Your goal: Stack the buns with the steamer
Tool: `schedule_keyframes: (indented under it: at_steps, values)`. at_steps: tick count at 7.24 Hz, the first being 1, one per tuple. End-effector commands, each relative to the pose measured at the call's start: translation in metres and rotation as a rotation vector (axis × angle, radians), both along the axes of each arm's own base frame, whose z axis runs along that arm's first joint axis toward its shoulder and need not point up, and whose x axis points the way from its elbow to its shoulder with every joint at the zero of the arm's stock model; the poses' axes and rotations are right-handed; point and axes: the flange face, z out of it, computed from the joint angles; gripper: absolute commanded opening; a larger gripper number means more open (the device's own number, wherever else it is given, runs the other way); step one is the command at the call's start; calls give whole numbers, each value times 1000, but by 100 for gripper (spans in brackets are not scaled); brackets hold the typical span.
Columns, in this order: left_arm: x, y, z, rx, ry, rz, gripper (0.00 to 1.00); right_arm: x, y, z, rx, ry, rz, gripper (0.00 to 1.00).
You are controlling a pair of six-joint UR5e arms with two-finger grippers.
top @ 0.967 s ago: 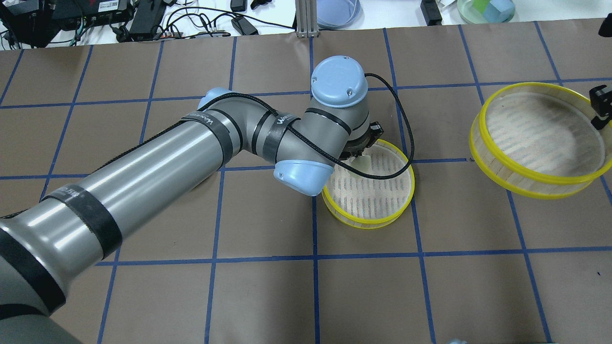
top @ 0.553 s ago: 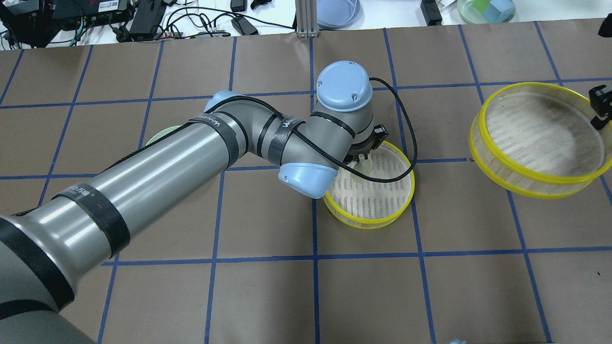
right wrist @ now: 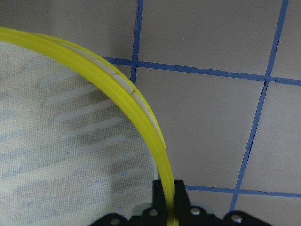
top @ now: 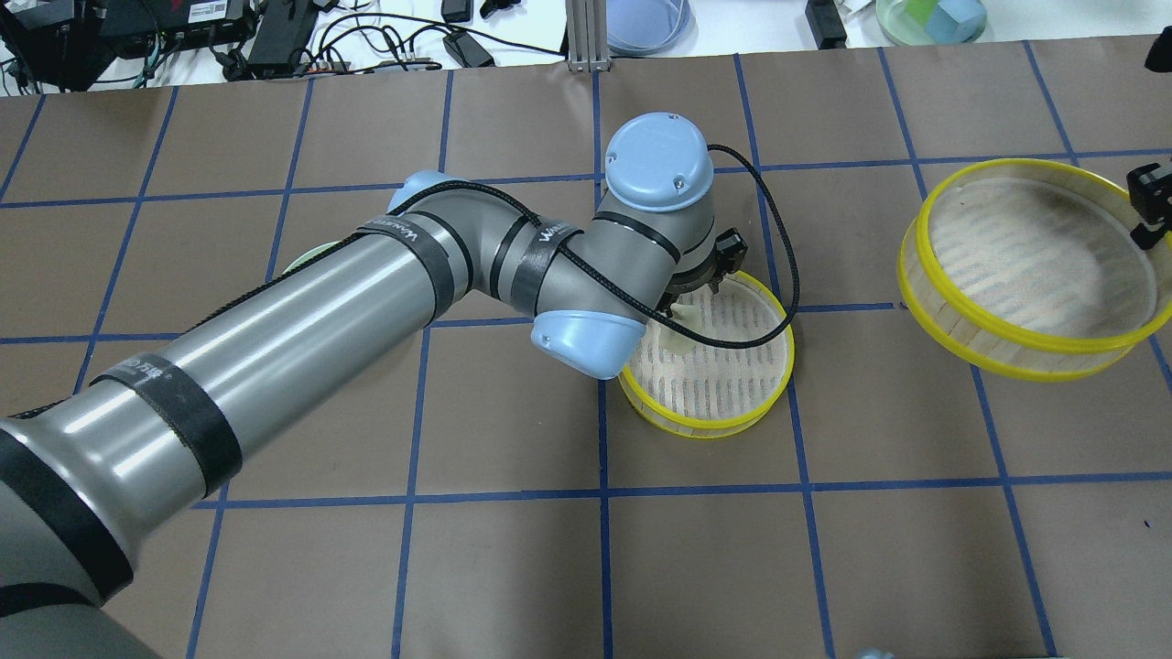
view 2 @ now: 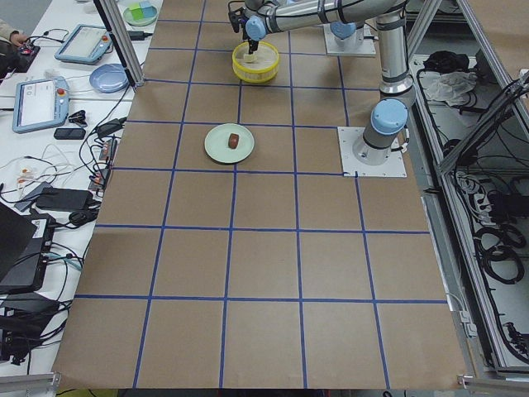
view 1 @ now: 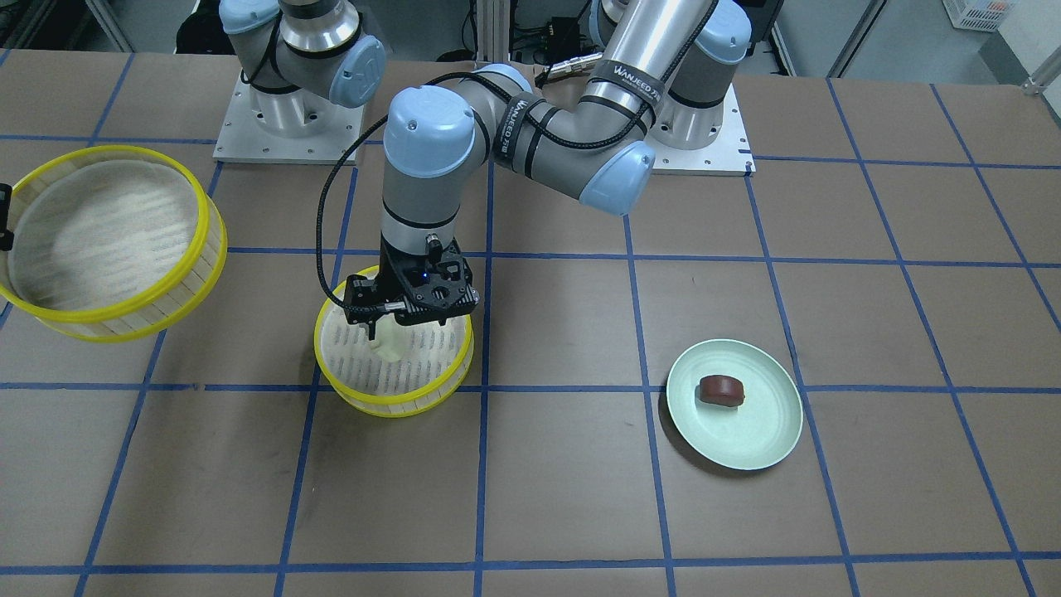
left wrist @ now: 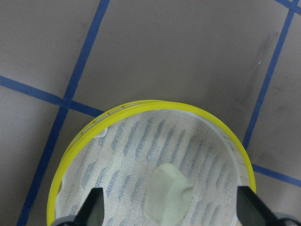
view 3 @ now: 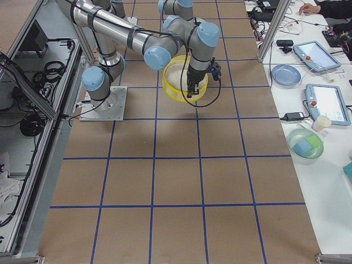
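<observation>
The cream-white bun (left wrist: 167, 195) lies on the cloth inside the small yellow-rimmed steamer (left wrist: 141, 106), which stands on the table (view 1: 398, 406). My left gripper (view 1: 394, 327) hangs just above it, open, with a finger on each side of the bun and not touching it. The dark reddish-brown bun (view 1: 720, 390) sits on the pale green plate (view 1: 771, 439). My right gripper (top: 1149, 210) is shut on the rim of a larger yellow-rimmed steamer tier (top: 1007, 361) and holds it tilted above the table.
The left arm's black cable (top: 778, 247) loops over the small steamer. Tablets, dishes and cables lie on the white bench (view 3: 324, 99) beyond the table's far edge.
The cream bun was held up between the left fingers. Now it lies lower on the steamer cloth, with the fingers apart from it. The right arm has not moved.
</observation>
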Motion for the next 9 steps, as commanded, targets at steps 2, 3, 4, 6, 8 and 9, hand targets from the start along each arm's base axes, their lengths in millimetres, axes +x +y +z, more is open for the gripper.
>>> schedule_keyframes:
  at_steps: [2,3,4,6,8,9]
  values:
    - [85,-27,49,24,-74,-105,100,37,-14,-5,-4,4,-26,0]
    - [141,-42,55,54,-126,-147,100,83,-26,-13,-3,14,-53,0]
    - [198,-59,59,52,-216,-187,100,137,-42,-38,26,10,-88,0]
    - [306,-82,60,84,-251,-266,100,219,-51,-58,18,22,-97,0]
    - [380,-86,14,163,-231,-316,100,276,-35,-80,11,-9,-120,0]
    - [399,-89,-7,163,-230,-296,98,289,-24,-98,-34,10,-108,0]
